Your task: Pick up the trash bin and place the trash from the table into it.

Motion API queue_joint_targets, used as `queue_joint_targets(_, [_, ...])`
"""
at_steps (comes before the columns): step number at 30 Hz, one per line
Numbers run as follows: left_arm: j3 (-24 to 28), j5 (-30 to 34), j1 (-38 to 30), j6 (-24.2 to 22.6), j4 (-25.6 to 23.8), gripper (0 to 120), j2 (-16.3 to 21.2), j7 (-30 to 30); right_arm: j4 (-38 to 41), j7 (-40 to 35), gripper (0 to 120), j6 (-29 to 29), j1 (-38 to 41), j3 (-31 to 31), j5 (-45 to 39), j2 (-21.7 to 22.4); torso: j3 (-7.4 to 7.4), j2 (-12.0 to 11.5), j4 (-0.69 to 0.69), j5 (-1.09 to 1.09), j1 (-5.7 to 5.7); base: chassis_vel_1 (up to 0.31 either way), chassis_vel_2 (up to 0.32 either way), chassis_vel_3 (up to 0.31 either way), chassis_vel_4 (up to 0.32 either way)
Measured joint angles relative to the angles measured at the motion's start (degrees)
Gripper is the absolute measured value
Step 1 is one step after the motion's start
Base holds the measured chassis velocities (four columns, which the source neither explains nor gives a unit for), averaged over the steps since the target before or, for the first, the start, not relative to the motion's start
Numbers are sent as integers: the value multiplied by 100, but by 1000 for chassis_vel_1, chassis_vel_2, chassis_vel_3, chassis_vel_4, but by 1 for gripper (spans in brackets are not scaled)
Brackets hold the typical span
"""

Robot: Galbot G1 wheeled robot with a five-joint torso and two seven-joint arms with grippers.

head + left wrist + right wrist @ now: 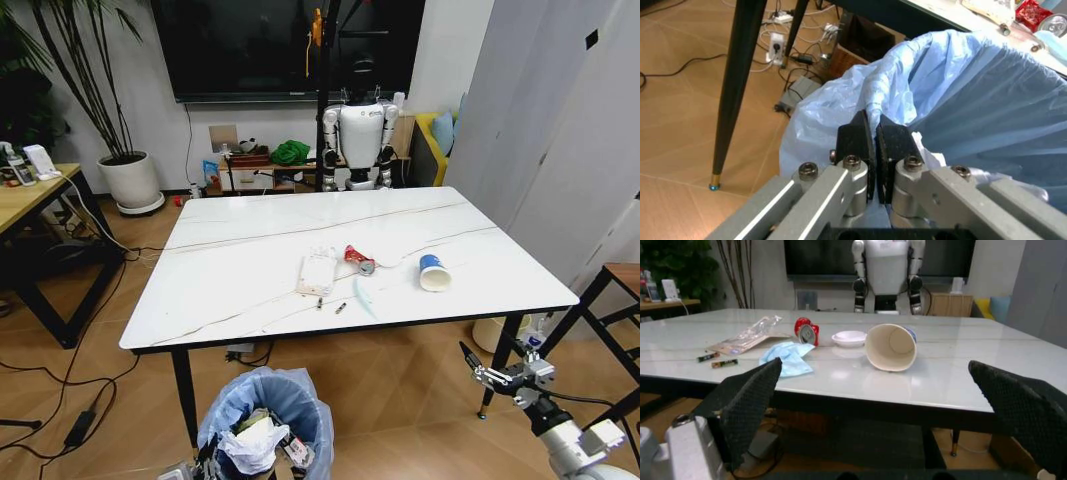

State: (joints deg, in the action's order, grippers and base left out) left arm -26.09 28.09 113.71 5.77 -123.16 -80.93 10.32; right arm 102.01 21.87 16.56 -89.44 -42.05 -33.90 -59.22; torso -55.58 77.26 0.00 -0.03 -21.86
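Several pieces of litter lie on the table [260, 250], a wide white marble-look top with thin veins and a black edge, which spans the middle of what our head camera sees. Just before its near edge, low at our left, stands the trash bin [268, 405], lined with a crinkly light blue bag and already holding crumpled white paper. Our left gripper [873, 135] is at the bin's rim, its two black fingers pressed nearly together with a fold of the blue bag pinched between them. Our right gripper [484, 372] hangs below the table's near right corner, off the floor, its dark fingers spread wide apart with nothing between them.

On the tabletop, toward the near side, a blue-and-white paper cup [434, 272] lies on its side, farthest right. To its left is a crushed red can [359, 259], then a clear plastic pack [318, 272] lying flat. A light blue scrap [788, 356] rests near the front edge. Two small dark bits [331, 304] sit just beside the pack, closest to us.
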Motion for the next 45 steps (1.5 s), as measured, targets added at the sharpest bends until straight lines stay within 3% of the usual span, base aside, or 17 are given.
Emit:
queue_joint_targets(8, [6, -3, 34, -3, -30, 0, -23, 0, 76, -40, 100, 13, 70, 95, 96, 123, 0, 0, 0, 6, 0, 0, 0, 0, 0])
queue_joint_targets(17, [-45, -59, 161, 11, -90, 0, -75, -32, 695, -667, 100, -612, 527, 699, -8, 869, 0, 0, 2, 2, 0, 0, 0, 0, 0])
queue_joint_targets(24, [41, -29, 120, -38, 39, 0, 7, -61, 492, -865, 100, -1049, 999, 1141, -242, 1425, 0, 0, -2, 1, 0, 0, 0, 0, 0])
queue_joint_targets(28, [45, -42, 206, -9, 61, 0, -73, -147, 273, -900, 100, -1234, 1446, 1602, -508, 1613, 0, 0, -2, 4, 0, 0, 0, 0, 0])
queue_joint_targets(32, [38, -135, 226, 32, 99, 0, -258, -200, -93, -1027, 100, -1411, 2430, 2529, -744, 1694, 0, 0, 2, 4, 0, 0, 0, 0, 0])
queue_joint_targets(45, [-92, -214, 249, 57, 168, 0, -444, -239, -1414, -1148, 100, -1883, 4707, 4551, -1251, 1329, 0, 0, 1, -1, 0, 0, 0, 0, 0])
